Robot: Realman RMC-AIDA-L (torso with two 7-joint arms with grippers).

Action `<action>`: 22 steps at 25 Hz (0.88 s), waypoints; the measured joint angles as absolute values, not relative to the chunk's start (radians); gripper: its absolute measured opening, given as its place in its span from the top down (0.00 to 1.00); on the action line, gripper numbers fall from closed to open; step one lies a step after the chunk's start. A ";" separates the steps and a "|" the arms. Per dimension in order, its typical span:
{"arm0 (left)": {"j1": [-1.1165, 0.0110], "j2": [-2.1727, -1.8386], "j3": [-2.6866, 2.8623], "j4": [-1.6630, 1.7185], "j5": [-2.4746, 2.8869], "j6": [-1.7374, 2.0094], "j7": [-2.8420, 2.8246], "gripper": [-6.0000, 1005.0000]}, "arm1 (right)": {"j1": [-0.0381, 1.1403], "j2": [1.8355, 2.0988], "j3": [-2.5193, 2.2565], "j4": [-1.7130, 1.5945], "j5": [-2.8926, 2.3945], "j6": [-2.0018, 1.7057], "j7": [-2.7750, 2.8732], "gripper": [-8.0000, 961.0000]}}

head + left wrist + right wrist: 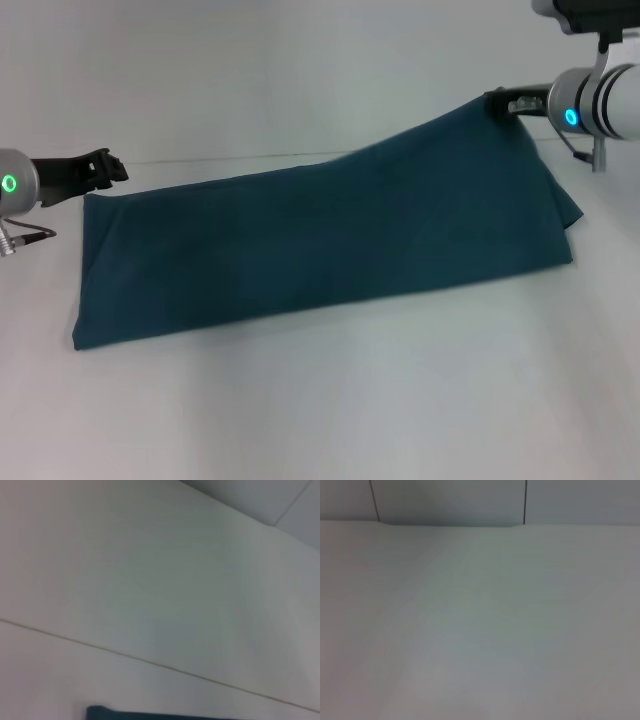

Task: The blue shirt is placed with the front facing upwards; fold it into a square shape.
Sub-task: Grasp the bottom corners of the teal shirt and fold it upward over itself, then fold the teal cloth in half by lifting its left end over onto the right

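Right gripper (497, 103) is clamped on the blue shirt (330, 240) corner, lifted; lettering hidden; left gripper (112, 167) sits apart.

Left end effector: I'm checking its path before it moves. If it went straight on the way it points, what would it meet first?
The left end effector points toward the robot's right, just beyond the blue shirt's far edge. Probably only bare table, though it might brush that edge; depth is unclear.

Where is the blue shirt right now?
In the head view, the shirt lies folded long across the table, its right end lifted by the right gripper, the left gripper by its left corner.
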State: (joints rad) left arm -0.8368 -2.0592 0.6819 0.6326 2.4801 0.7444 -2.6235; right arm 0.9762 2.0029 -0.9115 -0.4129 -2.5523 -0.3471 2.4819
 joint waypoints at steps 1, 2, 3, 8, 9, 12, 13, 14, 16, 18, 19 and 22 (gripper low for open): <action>-0.835 -2.060 0.682 0.633 2.479 0.740 -2.631 0.94 | 0.982 1.999 -0.912 -0.413 -2.566 -0.347 2.483 0.83; -0.834 -2.060 0.681 0.632 2.478 0.738 -2.637 0.90 | 0.987 1.996 -0.912 -0.413 -2.575 -0.346 2.485 0.82; -0.834 -2.060 0.681 0.631 2.478 0.736 -2.640 0.86 | 0.991 1.994 -0.912 -0.413 -2.581 -0.345 2.487 0.80; -0.828 -2.061 0.681 0.634 2.477 0.734 -2.661 0.66 | 0.999 1.977 -0.903 -0.429 -2.581 -0.353 2.492 0.67; -0.826 -2.061 0.681 0.635 2.476 0.734 -2.663 0.62 | 0.998 1.975 -0.897 -0.438 -2.577 -0.366 2.494 0.63; -0.816 -2.062 0.681 0.640 2.466 0.735 -2.667 0.50 | 0.978 1.968 -0.873 -0.480 -2.540 -0.434 2.493 0.50; -0.811 -2.062 0.681 0.642 2.457 0.736 -2.668 0.46 | 0.969 1.966 -0.867 -0.497 -2.522 -0.459 2.490 0.45; -0.807 -2.062 0.681 0.644 2.447 0.738 -2.668 0.42 | 0.952 1.963 -0.865 -0.526 -2.487 -0.500 2.485 0.40; -0.797 -2.061 0.681 0.652 2.427 0.746 -2.665 0.33 | 0.917 1.959 -0.863 -0.577 -2.432 -0.560 2.480 0.30; -0.782 -2.060 0.682 0.669 2.403 0.767 -2.661 0.33 | 0.877 1.959 -0.863 -0.641 -2.379 -0.631 2.480 0.27; -0.777 -2.060 0.682 0.677 2.394 0.778 -2.660 0.33 | 0.858 1.959 -0.863 -0.672 -2.350 -0.667 2.479 0.25; -0.739 -2.060 0.683 0.729 2.332 0.857 -2.648 0.33 | 0.775 1.959 -0.856 -0.776 -2.210 -0.823 2.446 0.20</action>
State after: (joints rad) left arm -0.7392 -2.0602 0.6826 0.7289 2.3322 0.8575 -2.6484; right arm 0.7745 1.9591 -0.8557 -0.7757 -2.2100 -0.8225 2.4457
